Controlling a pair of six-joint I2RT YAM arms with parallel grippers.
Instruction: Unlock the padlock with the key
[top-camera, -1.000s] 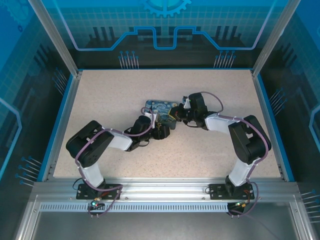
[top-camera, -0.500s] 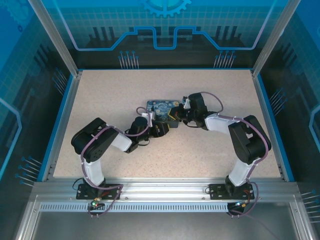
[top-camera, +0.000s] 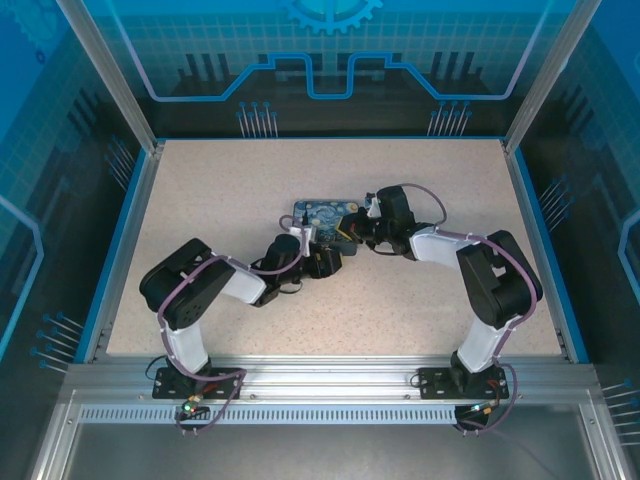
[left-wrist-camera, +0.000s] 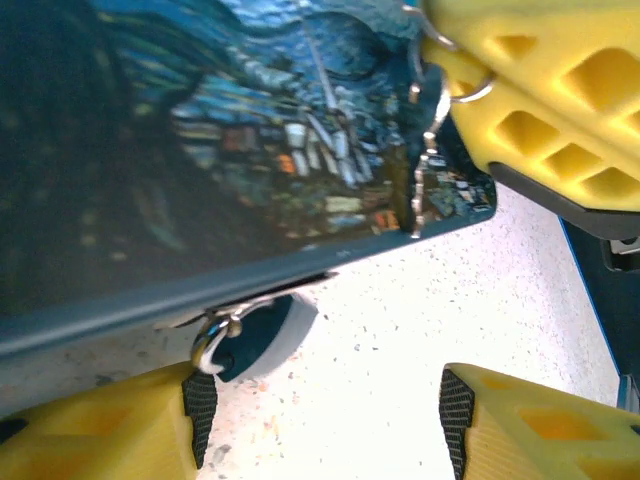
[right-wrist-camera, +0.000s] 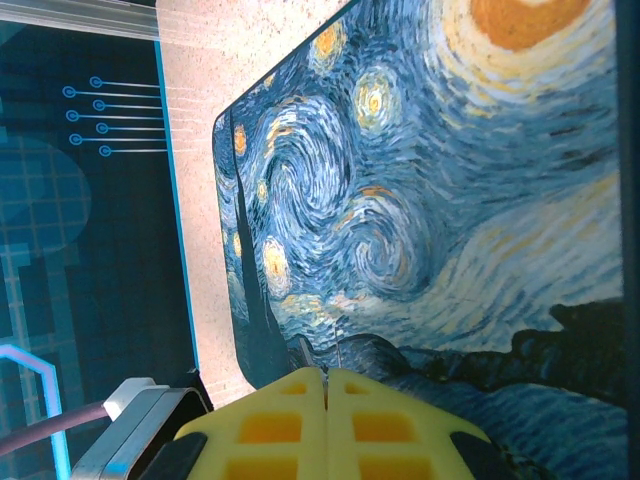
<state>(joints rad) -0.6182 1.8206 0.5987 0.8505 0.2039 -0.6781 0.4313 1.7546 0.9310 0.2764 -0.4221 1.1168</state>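
Now: box (top-camera: 322, 214) sits mid-table (top-camera: 230, 190). Right gripper (right-wrist-camera: 325, 402) at box's right side, jaws pressed together, pinching ring of key (left-wrist-camera: 420, 195); key dangles against box print. Left gripper (left-wrist-camera: 320, 425) at box's near edge, jaws spread wide, gripping nothing. Padlock (left-wrist-camera: 262, 332) hanging from latch at box edge, between left fingers, close to one.

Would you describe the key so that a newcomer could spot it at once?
Find the Starry Night box mid-table, then the right tool shut at its corner. The key dangles from it against the painted lid: a thin toothed metal sliver, unlike the rounded padlock under the box edge.
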